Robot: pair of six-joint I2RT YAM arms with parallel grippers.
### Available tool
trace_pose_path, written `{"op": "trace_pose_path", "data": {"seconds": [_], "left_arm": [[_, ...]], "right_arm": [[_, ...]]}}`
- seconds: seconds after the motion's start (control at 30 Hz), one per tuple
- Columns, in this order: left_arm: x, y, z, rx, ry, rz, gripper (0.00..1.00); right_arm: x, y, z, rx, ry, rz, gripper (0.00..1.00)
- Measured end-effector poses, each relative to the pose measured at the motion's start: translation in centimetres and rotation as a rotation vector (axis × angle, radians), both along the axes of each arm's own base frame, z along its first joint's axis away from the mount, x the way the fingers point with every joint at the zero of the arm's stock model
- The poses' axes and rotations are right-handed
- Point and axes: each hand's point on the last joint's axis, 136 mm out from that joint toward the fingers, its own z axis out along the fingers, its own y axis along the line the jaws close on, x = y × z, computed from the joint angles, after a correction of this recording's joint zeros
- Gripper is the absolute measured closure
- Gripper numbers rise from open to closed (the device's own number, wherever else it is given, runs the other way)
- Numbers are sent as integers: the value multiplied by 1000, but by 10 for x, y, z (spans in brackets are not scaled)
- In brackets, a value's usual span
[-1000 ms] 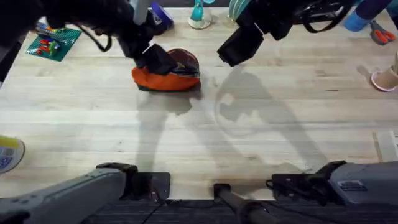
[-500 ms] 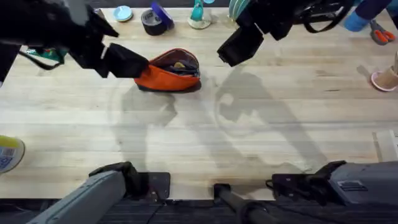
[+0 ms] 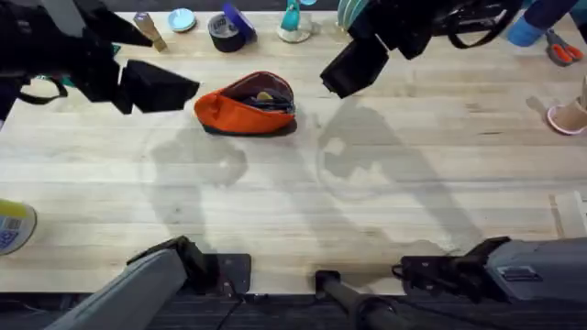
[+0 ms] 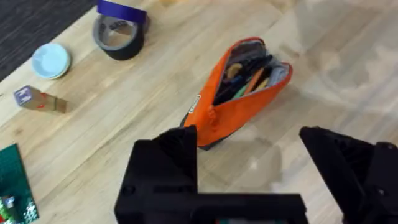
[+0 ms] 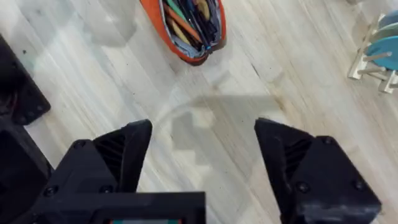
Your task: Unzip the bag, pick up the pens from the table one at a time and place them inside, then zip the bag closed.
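The orange bag [image 3: 240, 112] lies on the table [image 3: 303, 211] at the back centre, its zipper open. Inside it, dark pens [image 4: 250, 70] lie among coloured ones, also visible in the right wrist view as pens [image 5: 200, 18] in the bag [image 5: 180, 45]. My left gripper [image 3: 161, 87] hovers just left of the bag [image 4: 233, 111], open and holding nothing; in its wrist view the gripper [image 4: 249, 168] has wide-apart black fingers [image 4: 165, 163]. To the right of the bag, my right gripper [image 3: 353, 66] is raised, open and holding nothing, and shows as the gripper [image 5: 205, 162] in its own view.
A black tape roll [image 3: 223, 30], a light-blue lid [image 3: 182, 18] and a small wooden block [image 3: 149, 30] sit behind the bag. Red scissors [image 3: 559, 48] and a pink cup [image 3: 569, 115] are at the far right. A yellow roll [image 3: 11, 225] is at the left edge.
My left gripper has pulled away from over the bag and moved left, uncovering the open bag. The right arm has not moved.
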Motion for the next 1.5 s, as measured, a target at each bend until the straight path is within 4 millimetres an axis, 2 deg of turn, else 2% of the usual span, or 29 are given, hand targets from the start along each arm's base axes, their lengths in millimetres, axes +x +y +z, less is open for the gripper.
{"op": "trace_pose_path", "data": {"seconds": [0.4,0.53,1.03,1.13,1.3,1.5], "left_arm": [[17,26,-39,-3,79,-50,7],[21,36,-43,5,73,-43,8],[17,77,-46,106,-13,-52,10],[19,84,-52,99,-8,-50,9],[23,92,-69,67,33,-49,8],[28,96,-70,86,17,-52,8]], "right_arm": [[0,0,0,1,-1,0,5],[0,0,0,1,-1,0,6],[0,0,0,1,-1,0,6],[0,0,0,2,0,-3,6],[2,1,1,29,21,-62,5],[7,15,9,119,48,-185,5]]}}
